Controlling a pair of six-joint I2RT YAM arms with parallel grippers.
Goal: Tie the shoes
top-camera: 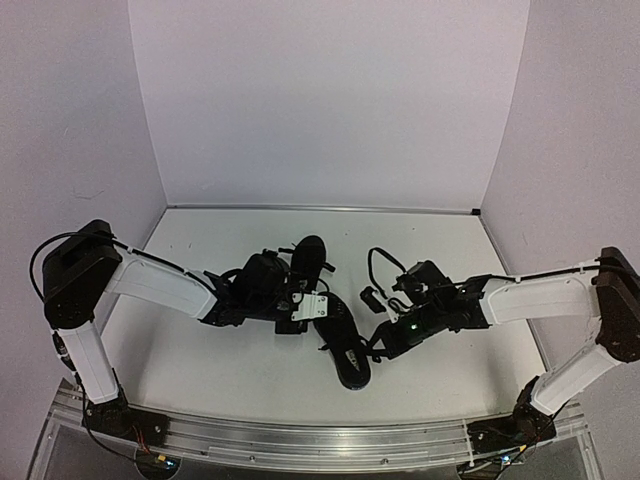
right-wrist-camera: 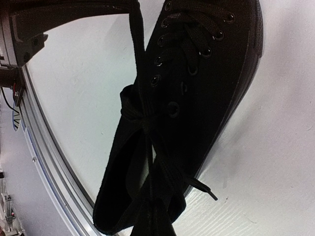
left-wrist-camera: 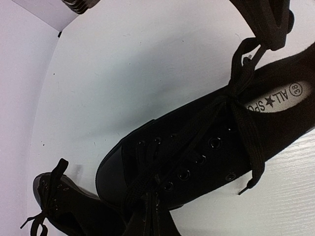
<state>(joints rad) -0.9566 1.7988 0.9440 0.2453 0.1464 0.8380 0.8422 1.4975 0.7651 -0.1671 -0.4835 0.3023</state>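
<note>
Two black shoes lie on the white table. The nearer shoe (top-camera: pixel 345 350) (left-wrist-camera: pixel 206 147) (right-wrist-camera: pixel 197 93) has its toe toward my left gripper and its opening toward my right gripper. The other shoe (top-camera: pixel 306 260) (left-wrist-camera: pixel 61 201) lies behind it. My left gripper (top-camera: pixel 306 312) (left-wrist-camera: pixel 150 204) is shut on a strand of the nearer shoe's black lace (left-wrist-camera: pixel 197 142), low over the toe. My right gripper (top-camera: pixel 380 343) (right-wrist-camera: pixel 157 209) is shut on a lace loop (right-wrist-camera: pixel 170 169) above the shoe's opening. The strands meet at a knot (left-wrist-camera: pixel 231 93) (right-wrist-camera: pixel 142 118). One free lace end (right-wrist-camera: pixel 204 189) rests on the table.
An aluminium rail (top-camera: pixel 300 440) (right-wrist-camera: pixel 44 147) runs along the near edge of the table. White walls close in the back and both sides. The right arm's cable loop (top-camera: pixel 378 262) arches above the table surface (top-camera: pixel 230 370).
</note>
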